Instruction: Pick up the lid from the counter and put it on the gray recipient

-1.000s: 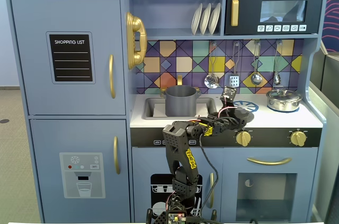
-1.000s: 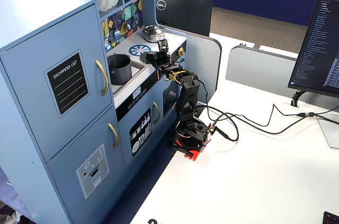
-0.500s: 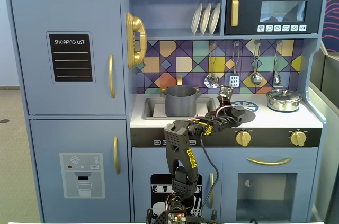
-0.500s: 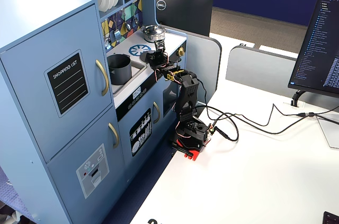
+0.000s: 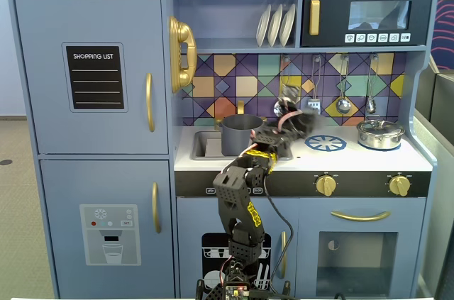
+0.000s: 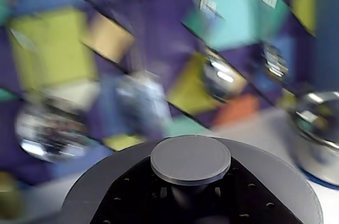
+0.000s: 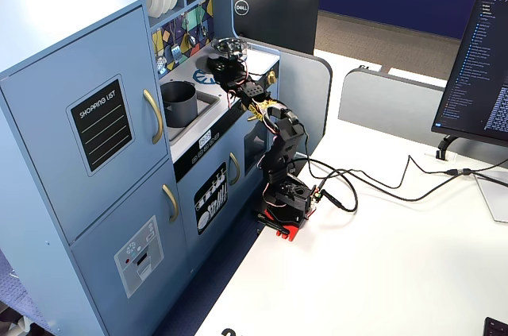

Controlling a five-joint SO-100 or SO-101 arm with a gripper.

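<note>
- Gripper (image 5: 306,121) clenched on the lid (image 6: 190,181): wrist view shows the lid's round knob and dark-gray disc right at the cam, filling the bottom edge, w/ black gripper parts under it.
- In a fixed view the lid (image 5: 298,123) is a blurred dark patch at the gripper, lifted off the counter, up against the tile backsplash (image 5: 241,76), approx. mid-counter.
- Exact tilt of lid: can't tell, too blurred.
- Gray recipient (image 5: 242,135) stands upright in the sink (image 5: 206,145) at the left end of the counter in that view, open top, lid not on it. Lid is to its right, higher, apart from it.
- Other fixed view: gray recipient (image 7: 179,102) in the sink recess, gripper (image 7: 220,60) further along the counter toward the far end.
- Blue burner ring (image 5: 325,143) on the counter, below-right of the lid.
- Shiny steel pot (image 5: 380,133) w/ its own lid near the right end of the counter, well apart from the gripper.
- Arm (image 5: 245,186) rises from its base at the front of the toy kitchen, reaching over the counter's front edge.
</note>
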